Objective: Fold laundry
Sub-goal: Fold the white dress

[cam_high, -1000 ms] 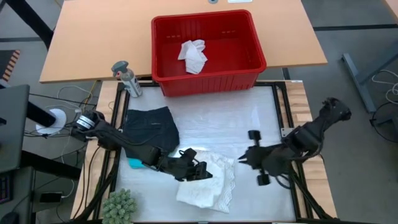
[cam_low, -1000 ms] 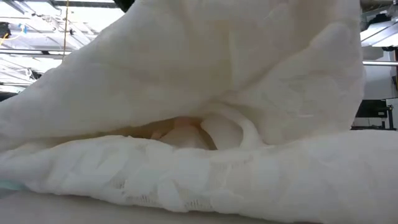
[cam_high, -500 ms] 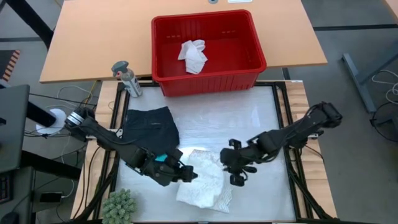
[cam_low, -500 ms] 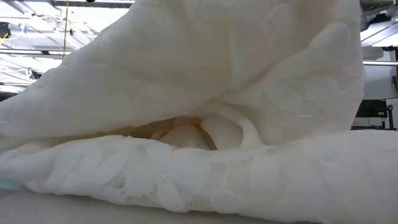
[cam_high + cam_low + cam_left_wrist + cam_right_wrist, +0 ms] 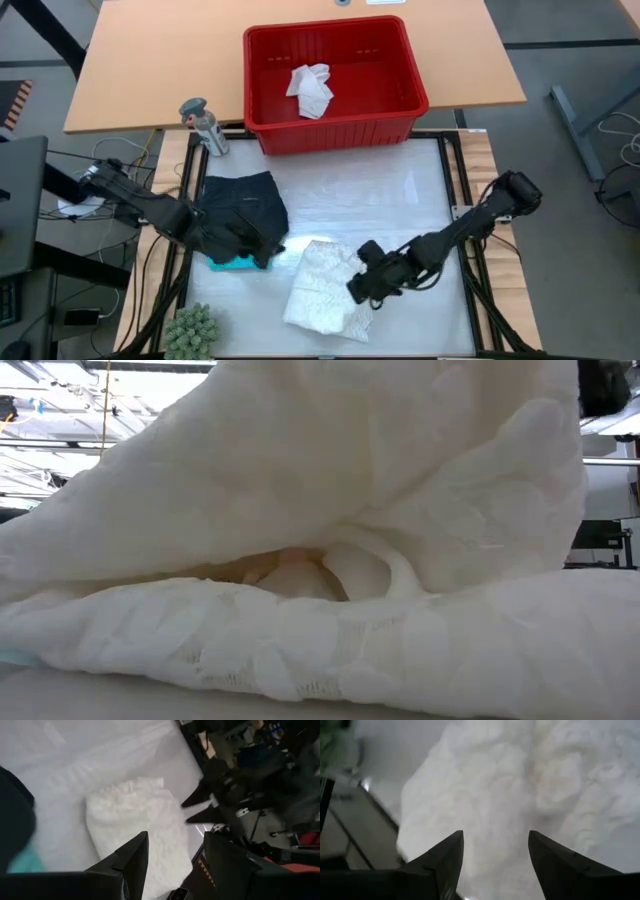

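Midway along the tabletop's near edge, a crumpled white lace-textured garment [image 5: 325, 295] lies part-folded as the right gripper [image 5: 362, 285], jaws spread, hangs at its edge. Left gripper [image 5: 262, 252], fingers apart, hovers empty over black shorts [image 5: 240, 205]. Likely next: pinching a hem.

A white lacy garment [image 5: 325, 297] lay rumpled at the table's front — black shorts [image 5: 243, 208] behind it overlapped a teal piece [image 5: 231, 263].
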